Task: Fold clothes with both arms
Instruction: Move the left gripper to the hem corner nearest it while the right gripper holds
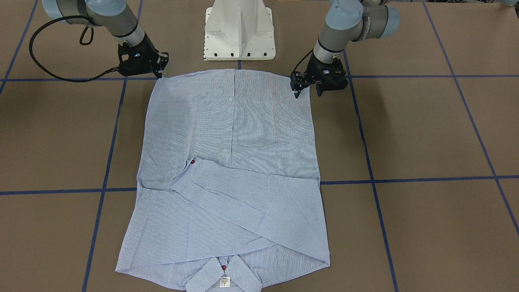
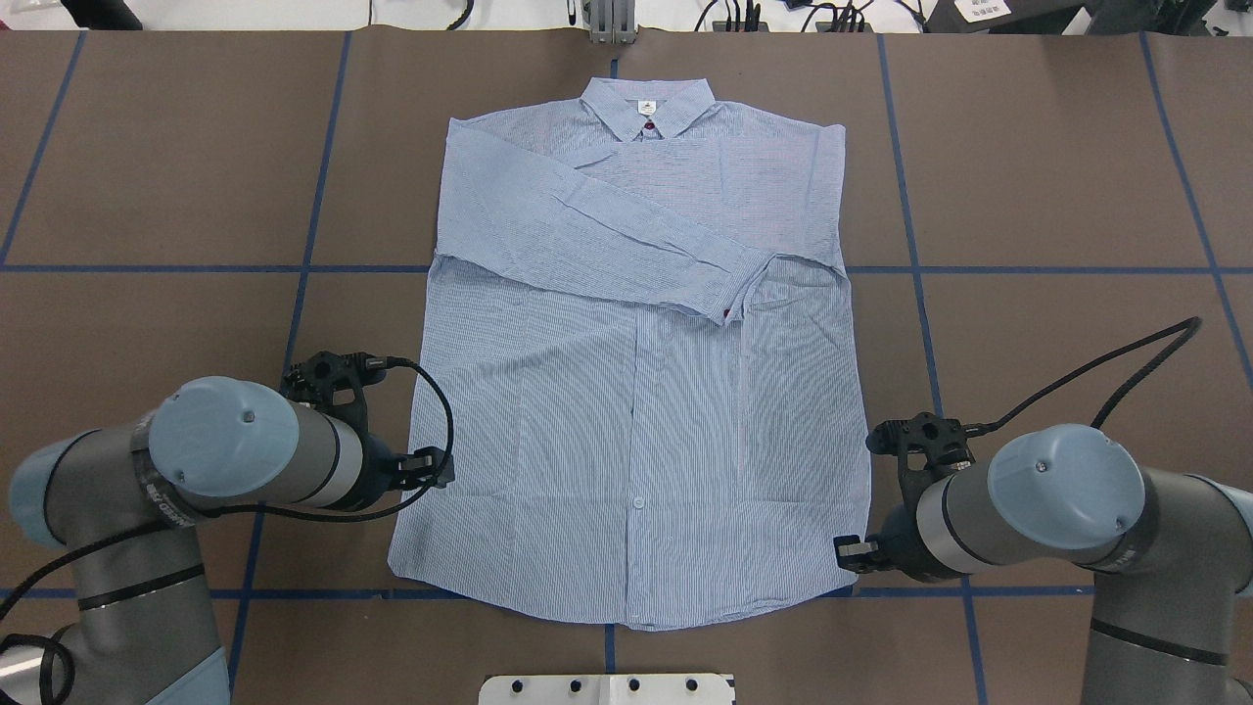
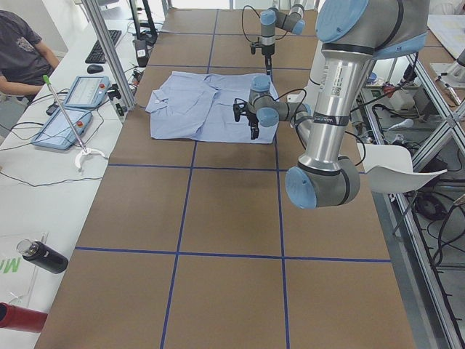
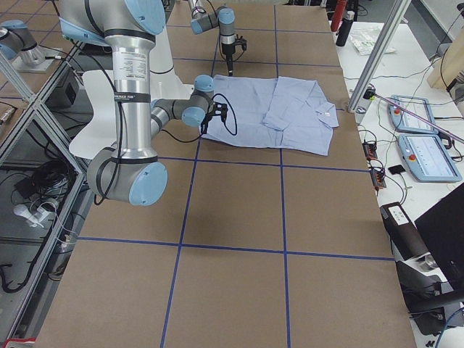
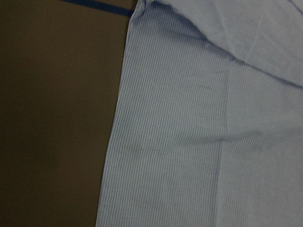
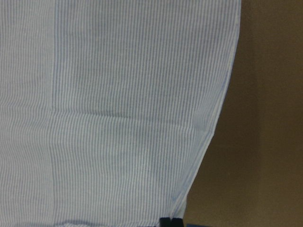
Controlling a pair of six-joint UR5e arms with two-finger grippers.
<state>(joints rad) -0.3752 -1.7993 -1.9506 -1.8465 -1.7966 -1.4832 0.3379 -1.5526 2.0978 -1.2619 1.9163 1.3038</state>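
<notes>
Left arm [image 2: 225,460]: it's reaching in low, elbow tucked, wrist pointing at the shirt's side edge.
Left gripper [image 1: 307,92]: jaws are looking spread, straddling that edge near the hem.
Shirt [image 2: 636,392]: it's lying flat mid-table [image 2: 1057,196], sleeves crossing the chest, collar at the far end.
Right arm [image 2: 1057,499]: it's mirroring the left one, crouching low.
Right gripper [image 2: 847,553]: it's sitting at the hem corner; honestly can't tell how the jaws are standing.
</notes>
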